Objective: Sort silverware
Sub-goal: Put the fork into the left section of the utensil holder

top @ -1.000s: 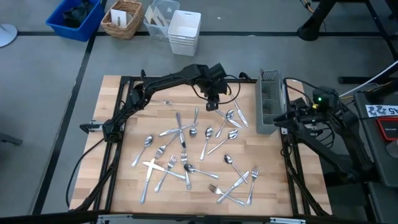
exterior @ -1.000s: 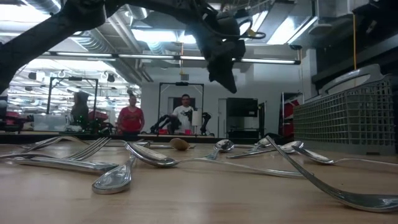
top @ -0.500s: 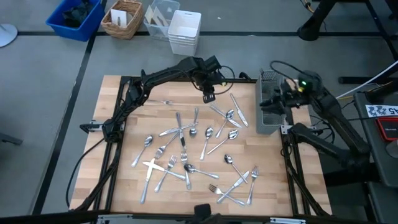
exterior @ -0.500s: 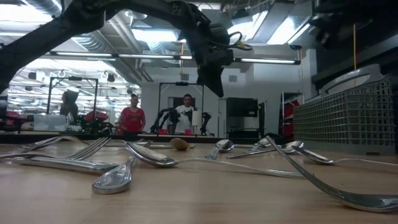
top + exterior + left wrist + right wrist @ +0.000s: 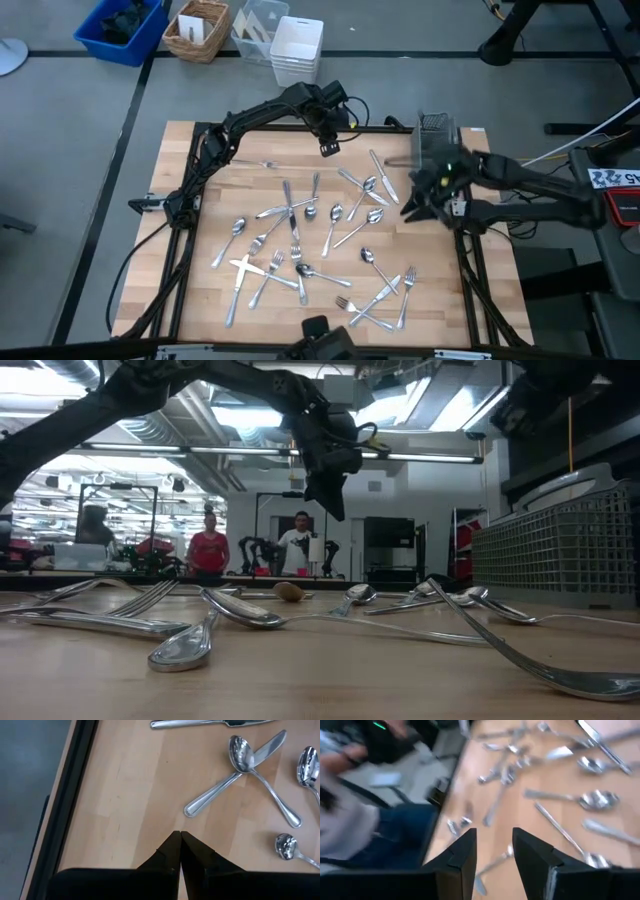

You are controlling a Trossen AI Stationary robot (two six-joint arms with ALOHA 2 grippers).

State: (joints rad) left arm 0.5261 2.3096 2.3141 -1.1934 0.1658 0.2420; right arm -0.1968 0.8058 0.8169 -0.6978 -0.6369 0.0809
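The silverware (image 5: 300,235) is lying scattered across the wooden table (image 5: 185,158). The left gripper (image 5: 330,148) is hovering near the far edge, fingers pressed together, empty. The right gripper (image 5: 412,208) is hanging beside the mesh caddy (image 5: 432,135), fingers spread wide, holding nothing.

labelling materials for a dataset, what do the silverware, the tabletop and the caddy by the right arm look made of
Silverware: polished metal, probably steel; in the low view the spoon bowls mirror the ceiling lights.
Tabletop: light wood, apparently butcher block; strips and grain show, with a matte finish.
Caddy: dark wire mesh, likely coated or painted metal; a fine open grid with no shine.
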